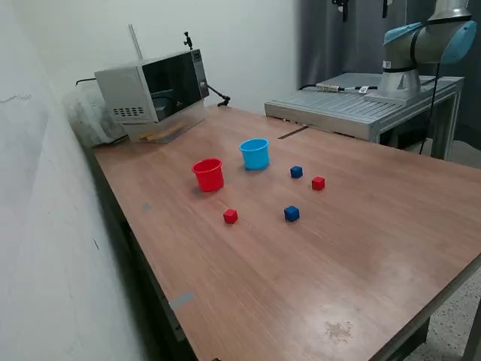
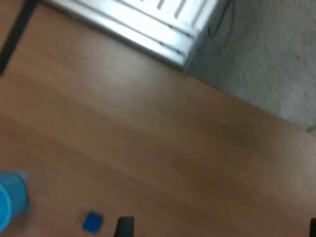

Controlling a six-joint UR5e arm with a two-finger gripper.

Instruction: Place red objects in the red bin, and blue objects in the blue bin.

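Note:
In the exterior view the red cup (image 1: 208,174) and the light blue cup (image 1: 255,153) stand upright side by side on the wooden table (image 1: 338,263). Two dark blue cubes (image 1: 296,172) (image 1: 291,213) and two red cubes (image 1: 318,183) (image 1: 230,216) lie loose on the table near the cups. My gripper's fingertips just show at the top edge of the exterior view. In the blurred wrist view only two dark fingertips (image 2: 123,228) show at the picture's edge, wide apart, so the gripper (image 2: 218,230) is open and empty, well above the table. The blue cup (image 2: 9,203) and one blue cube (image 2: 92,221) show there too.
A microwave (image 1: 154,90) stands at the table's far corner with a plastic bag (image 1: 90,116) beside it. The arm's base (image 1: 417,53) sits on a grey metal platform (image 1: 361,105) at the back, the exterior view's right. A wall runs along the exterior view's left.

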